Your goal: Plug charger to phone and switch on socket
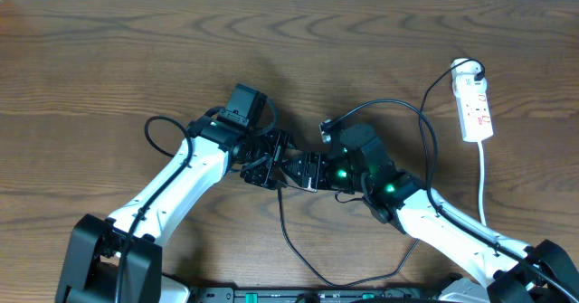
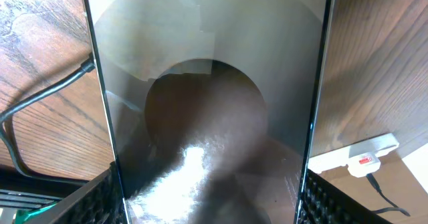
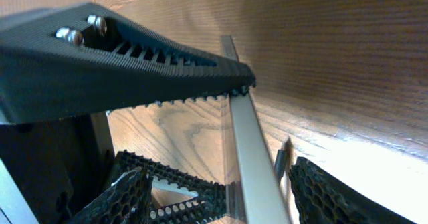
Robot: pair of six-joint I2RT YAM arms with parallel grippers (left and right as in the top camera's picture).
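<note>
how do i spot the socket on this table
Go to the right end of the wooden table, toward its far side. There lies the socket, a small elongated white power strip. Its red marks and white cord set it apart from the thin black charger cable beside it.

The overhead camera hangs well above the table (image 1: 109,50) and looks straight down, taking in both arms and the socket (image 1: 475,104) at the far right. The left wrist camera faces right along the left gripper's fingers (image 2: 100,200), so near the phone (image 2: 214,117) that its glass fills most of the view; the socket shows small at the lower right. The right wrist camera sits low and very near, facing left between the right gripper's fingers (image 3: 328,194) onto the phone's thin edge. All 3 views share the spot where both arms meet; 2 share the socket.
</note>
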